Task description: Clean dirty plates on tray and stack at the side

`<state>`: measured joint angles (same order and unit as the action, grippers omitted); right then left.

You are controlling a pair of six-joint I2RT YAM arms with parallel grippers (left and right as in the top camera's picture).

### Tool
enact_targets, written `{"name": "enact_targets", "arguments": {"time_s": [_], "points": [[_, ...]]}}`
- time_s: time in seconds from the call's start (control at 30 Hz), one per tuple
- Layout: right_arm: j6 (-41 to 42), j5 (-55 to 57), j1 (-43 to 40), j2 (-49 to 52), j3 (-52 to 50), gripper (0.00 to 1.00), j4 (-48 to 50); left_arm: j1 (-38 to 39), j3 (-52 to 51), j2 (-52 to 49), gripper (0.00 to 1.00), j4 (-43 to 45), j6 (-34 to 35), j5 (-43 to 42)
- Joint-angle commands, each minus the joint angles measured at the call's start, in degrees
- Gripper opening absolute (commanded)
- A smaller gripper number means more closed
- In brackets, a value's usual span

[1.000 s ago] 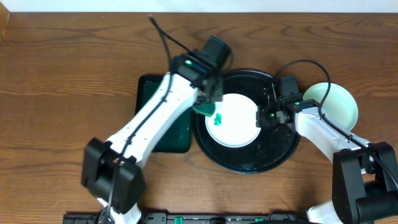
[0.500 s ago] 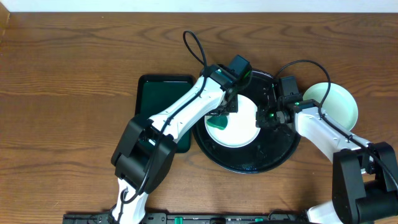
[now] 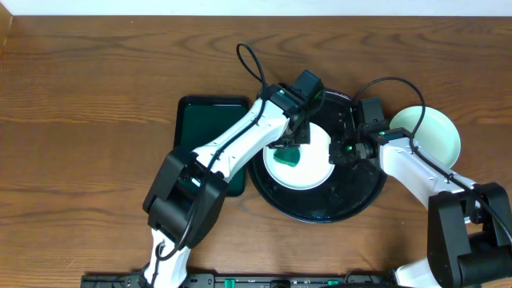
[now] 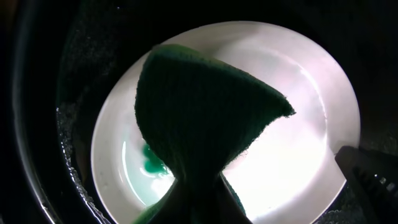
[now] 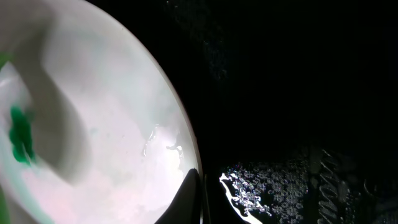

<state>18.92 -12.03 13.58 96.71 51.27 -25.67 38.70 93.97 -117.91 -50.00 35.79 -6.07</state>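
Plates, two in view. One round white shallow plate [image 3: 314,166] lies flat inside the large round glossy black tray [image 3: 320,214], left of its centre. Small green smear [image 4: 151,163] on the plate's floor, near the lower-left rim in the left wrist view. Left tool [image 3: 290,145] pinching a folded green sponge [image 3: 286,156]; sponge hangs over the plate's left half (contact with the plate not clear). Right tool [image 3: 342,150] pressed together at that plate's right rim, touching it; cannot tell whether the rim sits between the fingers. Wet droplets [image 5: 249,186] glint on the tray floor beside the rim. Second one, a pale mint round plate [image 3: 438,132], rests on the brown wooden surface [image 3: 96,96] just right of the tray, partly behind the right arm. Also a rectangular dark green tray [image 3: 200,120], left of the black tray, close against it
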Motion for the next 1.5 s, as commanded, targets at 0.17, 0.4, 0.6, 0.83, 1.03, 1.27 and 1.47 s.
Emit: {"name": "enact_targets", "arguments": {"time_s": [0.17,0.4,0.6,0.83,1.03,1.27,1.47], "points": [[0.76,-1.73,0.46,0.04,-0.33,0.01,0.15,-0.70,-1.40,-2.23,0.07,0.13,-0.52,2.62],[0.07,-1.70,0.46,0.04,-0.33,0.01,0.33,-0.70,-6.05,-2.32,0.07,5.33,-0.57,2.71],[-0.39,-1.66,0.46,0.04,-0.39,0.01,0.61,-0.68,-13.60,-2.32,0.07,12.26,-0.55,2.64],[-1.51,-1.53,0.52,0.04,-0.39,0.01,0.63,-0.63,-18.99,-2.32,0.07,15.41,-0.55,0.63],[-4.15,-1.53,2.01,0.07,-0.63,0.01,1.44,-0.63,-19.34,-2.32,0.08,15.45,-0.57,-2.25],[-4.24,-1.07,3.02,0.07,-1.36,0.01,2.78,0.17,-19.71,-2.32,0.07,15.65,-0.66,-2.49],[-4.42,-0.66,3.02,0.07,-1.36,0.01,2.78,1.20,-20.41,-2.32,0.07,16.70,-0.74,-2.54]]}}
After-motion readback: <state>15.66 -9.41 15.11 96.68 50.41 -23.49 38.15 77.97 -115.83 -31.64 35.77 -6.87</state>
